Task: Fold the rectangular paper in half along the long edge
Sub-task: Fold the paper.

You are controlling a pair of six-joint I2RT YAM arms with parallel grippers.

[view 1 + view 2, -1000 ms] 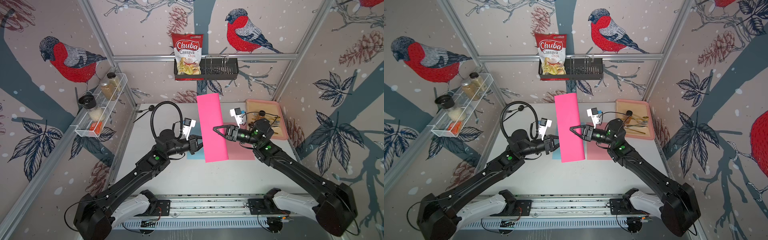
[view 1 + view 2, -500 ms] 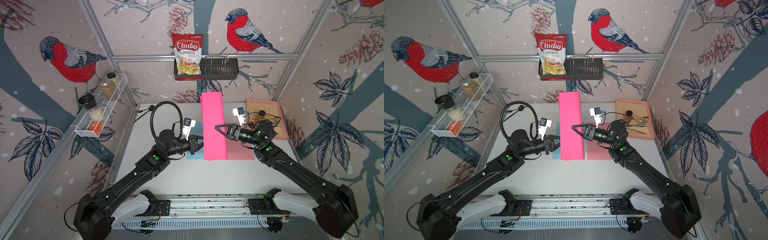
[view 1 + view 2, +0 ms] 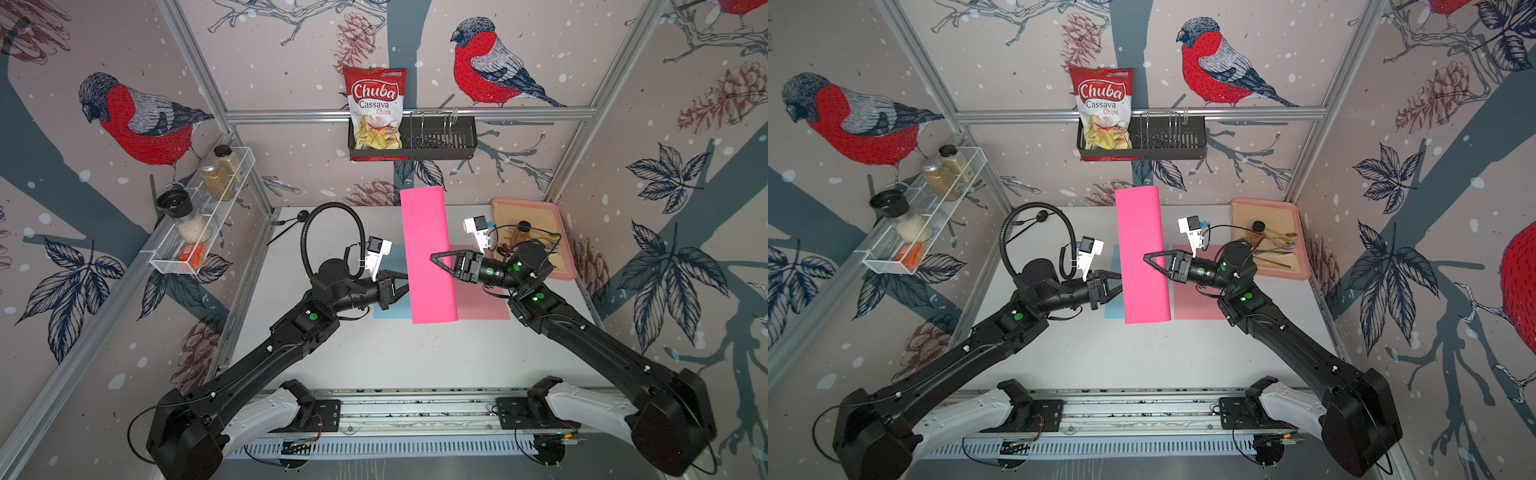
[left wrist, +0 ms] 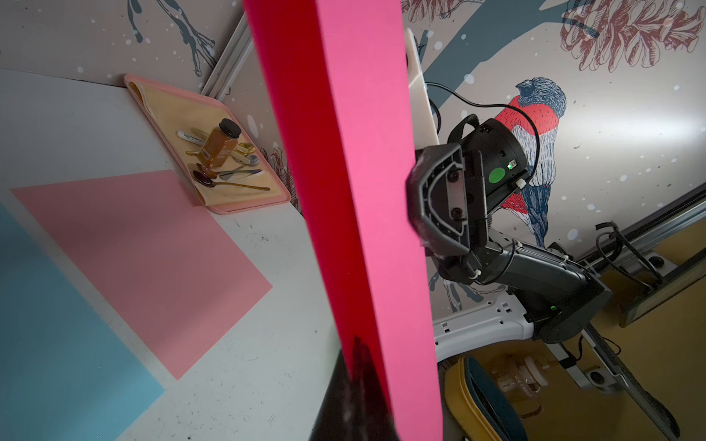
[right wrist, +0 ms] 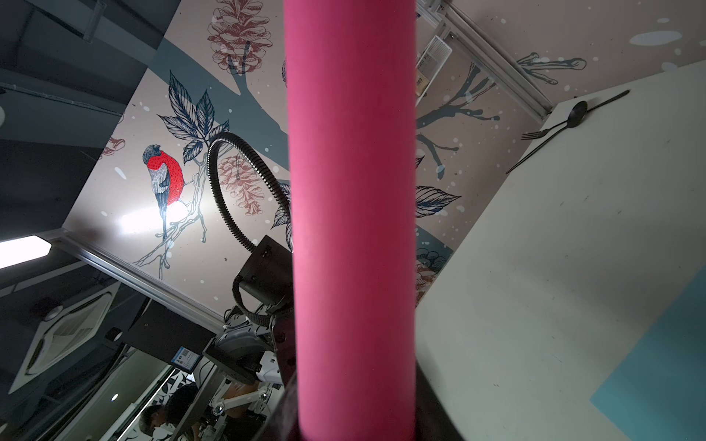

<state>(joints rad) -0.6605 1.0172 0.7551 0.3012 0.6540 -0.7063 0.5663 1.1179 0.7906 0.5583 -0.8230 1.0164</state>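
Observation:
A bright pink rectangular paper [image 3: 428, 257] [image 3: 1142, 257] hangs in the air above the table, bent over on itself into a long loop. My left gripper [image 3: 405, 286] [image 3: 1119, 282] is shut on its two long edges, which meet between the dark fingers in the left wrist view [image 4: 361, 362]. My right gripper [image 3: 436, 259] [image 3: 1148, 259] reaches in from the opposite side. In the right wrist view the paper's rounded bend [image 5: 351, 229] fills the gap between that gripper's [image 5: 355, 420] fingers, which press on both sides of it.
Below the held paper a pale pink sheet [image 3: 482, 299] and a light blue sheet [image 3: 390, 309] lie flat on the table. A pink tray [image 3: 561, 266] with a bottle and cutlery sits at the back right. A black spoon and fork [image 3: 291, 222] lie at the back left.
The paper and my right gripper have shifted a little to the right, and the sheet now hangs straighter. The right jaws have narrowed onto the bend. My left gripper stays shut.

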